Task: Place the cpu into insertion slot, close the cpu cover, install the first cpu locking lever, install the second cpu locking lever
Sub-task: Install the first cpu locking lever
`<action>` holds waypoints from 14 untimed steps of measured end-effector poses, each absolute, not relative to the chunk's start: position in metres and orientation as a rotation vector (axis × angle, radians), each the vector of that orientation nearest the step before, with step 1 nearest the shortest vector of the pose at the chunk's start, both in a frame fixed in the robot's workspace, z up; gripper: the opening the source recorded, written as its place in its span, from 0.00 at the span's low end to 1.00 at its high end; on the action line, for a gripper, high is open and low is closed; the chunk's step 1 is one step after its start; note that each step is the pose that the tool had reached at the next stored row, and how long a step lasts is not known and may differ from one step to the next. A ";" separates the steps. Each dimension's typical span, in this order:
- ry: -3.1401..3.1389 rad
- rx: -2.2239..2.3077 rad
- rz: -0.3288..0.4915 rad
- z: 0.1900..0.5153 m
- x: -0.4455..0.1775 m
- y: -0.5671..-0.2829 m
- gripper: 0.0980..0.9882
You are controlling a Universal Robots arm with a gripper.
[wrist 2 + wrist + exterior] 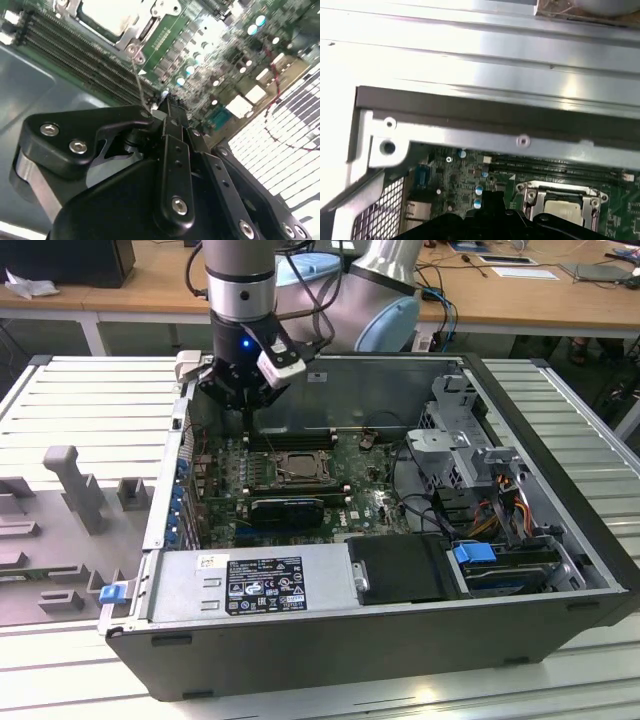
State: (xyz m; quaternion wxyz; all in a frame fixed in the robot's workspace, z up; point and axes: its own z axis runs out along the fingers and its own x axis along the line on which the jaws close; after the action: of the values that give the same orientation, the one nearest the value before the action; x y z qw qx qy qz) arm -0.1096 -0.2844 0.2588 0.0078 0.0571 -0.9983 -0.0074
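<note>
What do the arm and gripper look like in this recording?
The silvery-grey cylindrical arm has pale blue joint caps and black cables along it. Below sits a black wrist section with a lit blue light. The matte black gripper has angular linkage plates fastened with silver screws.

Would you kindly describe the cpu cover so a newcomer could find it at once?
Look inside the open computer case at the green board. Near its middle, below the gripper, lies the cpu cover: a silvery square frame with a window, unlike the long black memory slots beside it.
</note>
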 end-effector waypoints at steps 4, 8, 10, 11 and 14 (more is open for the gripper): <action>-3.121 0.178 -0.023 0.258 -0.098 -0.283 0.01; -3.121 0.178 -0.023 0.255 -0.069 -0.283 0.01; -3.121 0.177 -0.023 0.254 -0.059 -0.283 0.01; -3.121 0.176 -0.023 0.253 -0.056 -0.283 0.01; -3.121 0.173 -0.028 0.252 -0.055 -0.283 0.01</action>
State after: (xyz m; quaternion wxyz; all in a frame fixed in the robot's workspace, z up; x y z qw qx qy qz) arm -0.0545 -0.2830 0.2522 0.0078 0.0554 -0.9984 -0.0089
